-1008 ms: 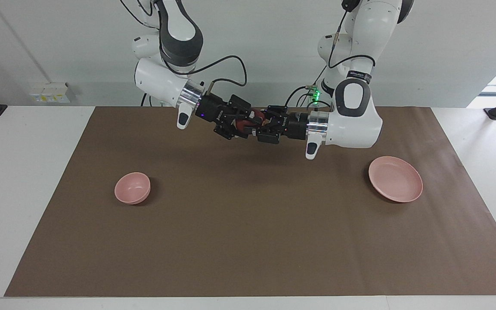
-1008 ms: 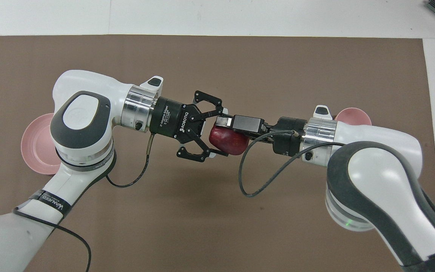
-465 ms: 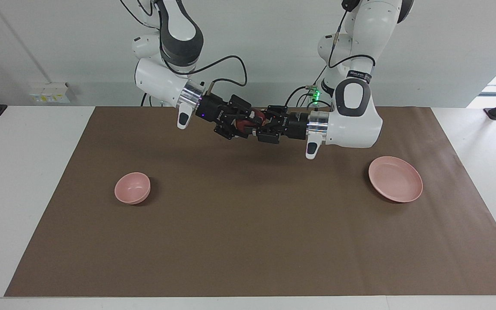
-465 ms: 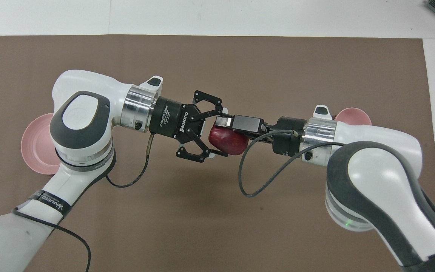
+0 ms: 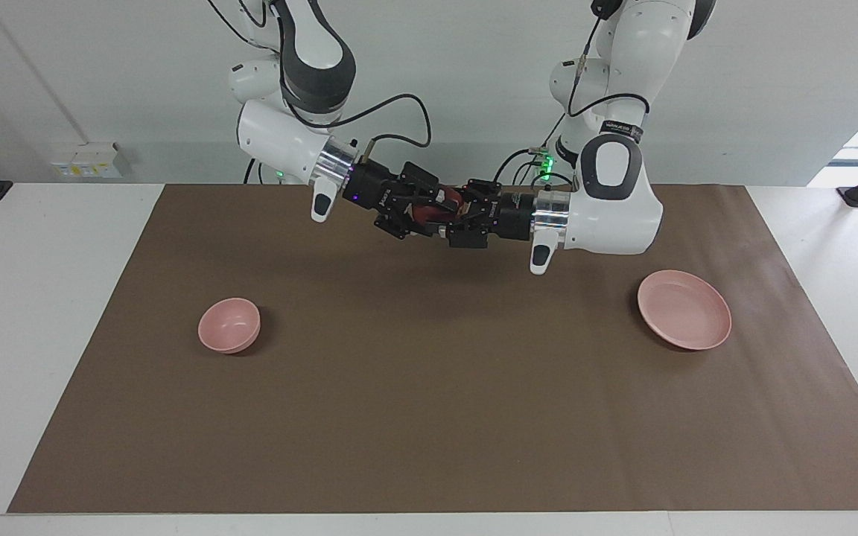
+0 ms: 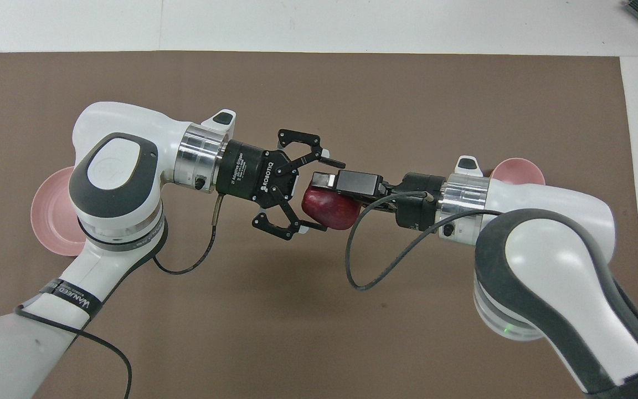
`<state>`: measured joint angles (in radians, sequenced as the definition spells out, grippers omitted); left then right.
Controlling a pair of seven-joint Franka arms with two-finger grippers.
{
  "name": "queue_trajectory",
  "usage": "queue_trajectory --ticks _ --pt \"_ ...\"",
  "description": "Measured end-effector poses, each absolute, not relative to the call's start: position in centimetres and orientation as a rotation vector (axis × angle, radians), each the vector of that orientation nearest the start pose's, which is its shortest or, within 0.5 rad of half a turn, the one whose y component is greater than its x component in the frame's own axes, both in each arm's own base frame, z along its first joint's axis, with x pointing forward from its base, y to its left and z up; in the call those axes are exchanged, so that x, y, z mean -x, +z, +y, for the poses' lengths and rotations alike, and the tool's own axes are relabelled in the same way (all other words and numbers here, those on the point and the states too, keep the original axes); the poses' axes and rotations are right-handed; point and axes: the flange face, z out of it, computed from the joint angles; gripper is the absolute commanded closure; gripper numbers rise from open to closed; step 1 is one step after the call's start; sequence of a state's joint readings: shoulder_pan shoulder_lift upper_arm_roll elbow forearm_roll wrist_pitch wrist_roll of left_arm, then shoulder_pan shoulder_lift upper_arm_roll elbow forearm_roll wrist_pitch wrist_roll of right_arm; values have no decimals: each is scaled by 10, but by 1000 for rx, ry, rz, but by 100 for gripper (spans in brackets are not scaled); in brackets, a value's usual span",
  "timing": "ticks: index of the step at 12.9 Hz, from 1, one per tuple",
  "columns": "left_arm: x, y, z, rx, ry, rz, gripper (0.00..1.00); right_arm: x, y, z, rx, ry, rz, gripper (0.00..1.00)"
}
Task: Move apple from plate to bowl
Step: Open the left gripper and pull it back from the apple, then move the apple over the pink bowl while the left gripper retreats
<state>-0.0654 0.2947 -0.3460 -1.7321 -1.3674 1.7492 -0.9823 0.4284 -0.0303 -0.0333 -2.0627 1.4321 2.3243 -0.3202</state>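
Note:
The dark red apple [image 6: 333, 209] [image 5: 427, 214] is held in the air over the middle of the brown mat, near the robots' end. My right gripper [image 6: 323, 187] [image 5: 435, 210] is shut on it, one finger on top and one hidden below. My left gripper [image 6: 329, 196] [image 5: 450, 214] faces it from the plate's end. Its fingers [image 6: 330, 162] are spread open on either side of the apple, the upper one clear of it. The pale pink plate [image 5: 684, 320] [image 6: 53, 221] lies bare at the left arm's end. The small pink bowl [image 5: 229, 324] [image 6: 518, 169] stands at the right arm's end.
The brown mat [image 5: 429, 417] covers most of the white table. The left arm's elbow hides part of the plate in the overhead view, and the right arm's wrist hides part of the bowl. A cable hangs under each wrist.
My left gripper's fingers have spread apart and come off the apple, which stays in my right gripper. Both hands have shifted slightly toward the left arm's end.

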Motion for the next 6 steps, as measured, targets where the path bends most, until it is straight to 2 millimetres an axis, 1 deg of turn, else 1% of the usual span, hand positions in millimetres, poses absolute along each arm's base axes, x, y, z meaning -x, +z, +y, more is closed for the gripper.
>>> queue_trajectory --ticks 1,3,4,6 --pt "-563 471 -306 -1647 -1211 993 0 -524 491 237 1971 -212 213 100" --pt "-574 471 -279 -1718 -1139 1023 0 -523 490 239 1974 -208 207 100" --pt "-578 471 -269 -1785 -1094 1030 0 -523 490 239 1977 -207 201 100" --pt "-578 475 -257 -1970 -985 1031 0 -525 488 235 2021 -205 163 100"
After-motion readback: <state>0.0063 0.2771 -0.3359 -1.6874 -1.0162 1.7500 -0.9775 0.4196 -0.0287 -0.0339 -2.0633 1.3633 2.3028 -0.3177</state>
